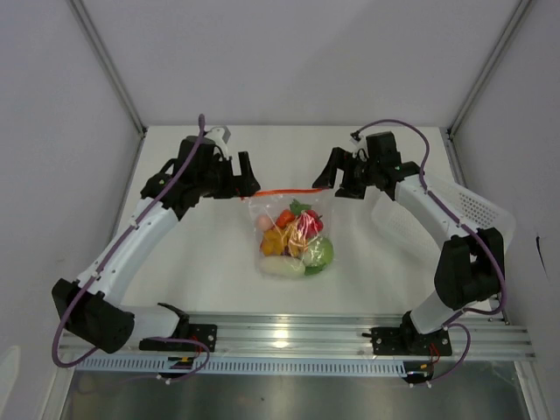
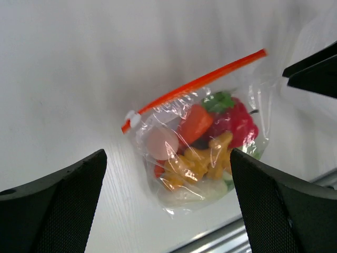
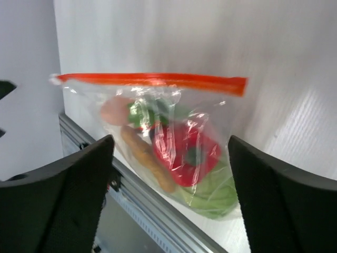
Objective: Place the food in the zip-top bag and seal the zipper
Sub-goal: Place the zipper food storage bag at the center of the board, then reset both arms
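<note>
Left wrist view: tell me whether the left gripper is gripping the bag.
No, the left gripper is wide open, touching no part of the bag.

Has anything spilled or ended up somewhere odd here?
Nothing stands out. The food sits inside the zip-top bag, none loose on the table. The zipper runs straight across its top. The left gripper and right gripper stand open, off the bag's two corners.
</note>
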`<state>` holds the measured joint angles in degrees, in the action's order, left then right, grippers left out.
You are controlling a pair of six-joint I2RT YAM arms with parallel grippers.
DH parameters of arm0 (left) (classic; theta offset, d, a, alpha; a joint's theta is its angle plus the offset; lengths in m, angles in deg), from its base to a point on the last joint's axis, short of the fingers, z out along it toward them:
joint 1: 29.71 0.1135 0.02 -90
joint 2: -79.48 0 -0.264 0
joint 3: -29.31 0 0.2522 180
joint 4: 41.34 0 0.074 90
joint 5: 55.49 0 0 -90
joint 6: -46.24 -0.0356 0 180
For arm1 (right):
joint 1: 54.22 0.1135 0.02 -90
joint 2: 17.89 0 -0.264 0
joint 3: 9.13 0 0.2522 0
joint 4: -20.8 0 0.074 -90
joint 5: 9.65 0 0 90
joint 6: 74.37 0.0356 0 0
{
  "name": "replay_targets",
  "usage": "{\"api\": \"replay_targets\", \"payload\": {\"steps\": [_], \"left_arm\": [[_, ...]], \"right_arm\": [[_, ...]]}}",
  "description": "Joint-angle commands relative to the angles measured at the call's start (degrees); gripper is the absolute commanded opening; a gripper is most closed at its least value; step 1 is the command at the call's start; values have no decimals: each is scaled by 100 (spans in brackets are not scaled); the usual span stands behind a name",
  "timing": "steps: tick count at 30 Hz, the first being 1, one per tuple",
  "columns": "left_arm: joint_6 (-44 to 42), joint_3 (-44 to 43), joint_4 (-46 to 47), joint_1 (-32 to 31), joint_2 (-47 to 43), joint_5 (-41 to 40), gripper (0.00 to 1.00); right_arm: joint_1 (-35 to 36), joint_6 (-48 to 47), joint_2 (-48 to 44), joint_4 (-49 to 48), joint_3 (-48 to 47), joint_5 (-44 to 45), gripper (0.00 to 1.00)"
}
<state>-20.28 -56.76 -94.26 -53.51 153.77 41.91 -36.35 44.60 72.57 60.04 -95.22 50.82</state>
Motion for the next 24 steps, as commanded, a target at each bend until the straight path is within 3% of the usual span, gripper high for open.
{"api": "replay_targets", "payload": {"steps": [1, 4, 7, 9, 14, 17, 24], "left_arm": [[60, -564, -13, 24, -640, -982, 99], [86, -477, 92, 24, -1211, -1372, 99], [331, -231, 337, 15, -1617, -856, 99], [542, 286, 496, 15, -2030, -92, 99], [1429, 1865, 1164, -99, -3083, 893, 100], [1878, 2466, 1436, -266, -3628, 1123, 99], [2265, 3450, 1674, -451, -4701, 1359, 99]], "right_arm": [[32, -268, 25, 193, -763, 316, 99], [15, -409, -98, 554, -1071, 905, 99], [85, -524, -527, 1036, -1099, 1686, 99], [242, -586, -1072, 1205, -854, 2293, 99], [516, -17, -2065, 1793, 584, 3137, 99], [884, 440, -2821, 1900, 1569, 3164, 99], [2053, 1374, -4825, 2068, 2486, 3727, 100]]}}
